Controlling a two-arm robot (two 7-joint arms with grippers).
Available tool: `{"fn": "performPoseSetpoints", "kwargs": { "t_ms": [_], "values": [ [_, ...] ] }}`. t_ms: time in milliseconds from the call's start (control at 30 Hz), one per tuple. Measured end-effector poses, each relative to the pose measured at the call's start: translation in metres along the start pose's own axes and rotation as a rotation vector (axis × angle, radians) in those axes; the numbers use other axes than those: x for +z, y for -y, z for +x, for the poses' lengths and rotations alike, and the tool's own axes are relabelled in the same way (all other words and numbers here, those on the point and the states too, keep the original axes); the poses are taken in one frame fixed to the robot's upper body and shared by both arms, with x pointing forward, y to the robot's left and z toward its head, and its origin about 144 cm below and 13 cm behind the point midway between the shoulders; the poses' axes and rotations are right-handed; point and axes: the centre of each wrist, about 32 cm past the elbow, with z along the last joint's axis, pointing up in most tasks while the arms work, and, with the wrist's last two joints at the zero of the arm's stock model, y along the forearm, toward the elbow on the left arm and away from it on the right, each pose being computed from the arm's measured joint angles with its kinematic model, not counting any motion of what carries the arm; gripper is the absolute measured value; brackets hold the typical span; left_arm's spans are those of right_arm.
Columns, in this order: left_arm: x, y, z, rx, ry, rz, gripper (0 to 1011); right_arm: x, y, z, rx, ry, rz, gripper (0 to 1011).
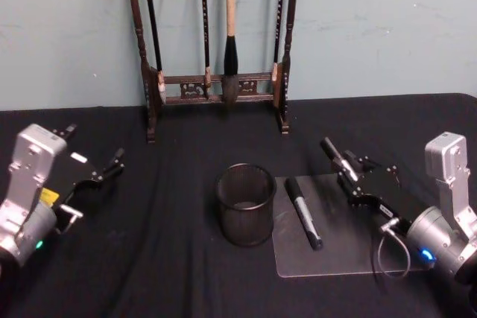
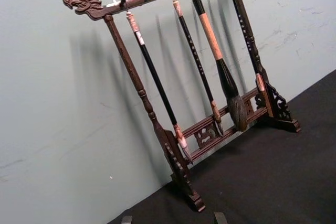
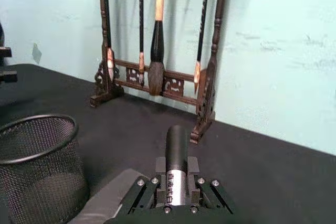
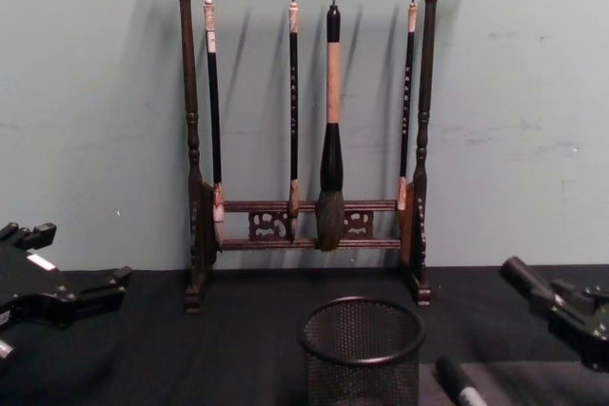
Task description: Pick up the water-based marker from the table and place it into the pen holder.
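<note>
Marker (image 3: 177,148) with a black cap and silver barrel sits clamped between the fingers of the right gripper (image 1: 352,176), its capped end jutting well past the fingertips and the whole thing lying closer to flat than upright. From that gripper, the pen holder (image 1: 244,225) stands off to its left and lower down. A second marker (image 1: 303,212) lies on a clear mat (image 1: 335,255) in the stretch between them. The left gripper (image 1: 91,153) hangs spread and empty far over on the other side of the table (image 1: 149,266), out of the business. Standing here, the worry I'd have is the tilt. Unless the wrist turns the marker nose-down before it reaches the cup, the long overhang could catch the solid rim. That mesh cup looks light enough to skid or tip. A low sweep across could also clip the marker on the mat and send it rolling. The smooth barrel might twist in the grip as the wrist rotates. Letting go too high could bounce it back out.
</note>
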Motion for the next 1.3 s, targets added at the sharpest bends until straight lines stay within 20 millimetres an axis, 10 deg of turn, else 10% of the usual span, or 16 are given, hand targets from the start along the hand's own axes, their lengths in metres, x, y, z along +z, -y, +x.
{"fn": "performPoseSetpoints", "kwargs": {
  "t_ms": [1300],
  "values": [
    [0.0,0.0,0.0,0.0,0.0,0.0,1009,0.039,-0.078,-0.027,0.212,0.075,0.114,237]
  ]
}}
